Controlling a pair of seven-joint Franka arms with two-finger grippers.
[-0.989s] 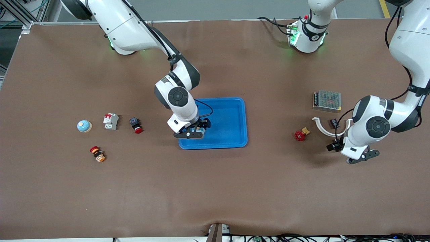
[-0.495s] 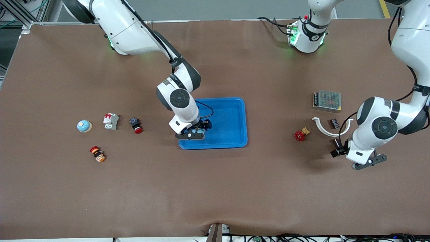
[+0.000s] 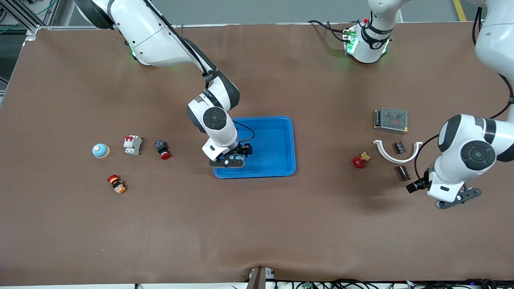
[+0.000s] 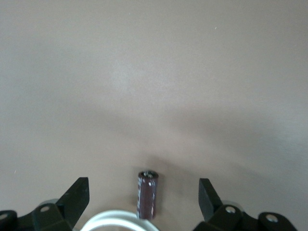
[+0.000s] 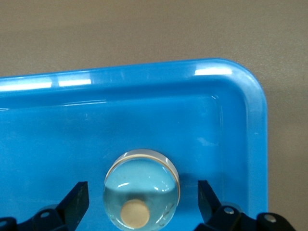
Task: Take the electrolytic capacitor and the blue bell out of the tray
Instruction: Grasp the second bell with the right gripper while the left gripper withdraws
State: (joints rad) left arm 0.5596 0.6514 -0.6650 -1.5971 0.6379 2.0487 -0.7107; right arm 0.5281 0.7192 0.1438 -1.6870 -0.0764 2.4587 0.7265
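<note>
The blue tray (image 3: 277,148) sits in the middle of the front view, and the only thing visible in it is a bell (image 5: 142,190), pale blue with a tan button on top, standing upright in the tray's corner that is nearest the camera and toward the right arm's end. The right gripper (image 3: 227,162) is low over that corner and hides the bell from the front camera. In the right wrist view its fingers (image 5: 77,199) stand apart on either side of the bell, with a gap showing on each side. The capacitor (image 3: 402,173), a dark short cylinder, lies on its side on the bare table toward the left arm's end, well apart from the tray. It lies just nearer the camera than a white curved piece (image 3: 395,155). The left gripper (image 3: 457,198) hangs over the table close by the capacitor, its fingers (image 4: 77,199) spread wide and holding nothing. A small black part (image 3: 399,147) lies inside the white curve, a mesh-topped power supply (image 3: 390,119) is higher in the frame, and a red valve handle (image 3: 359,161) lies between the capacitor and the tray. Toward the right arm's end lie a red push button (image 3: 162,149), a circuit breaker (image 3: 132,145), a second bell (image 3: 100,151) and, lower in the frame, a red-and-orange button (image 3: 116,184).
</note>
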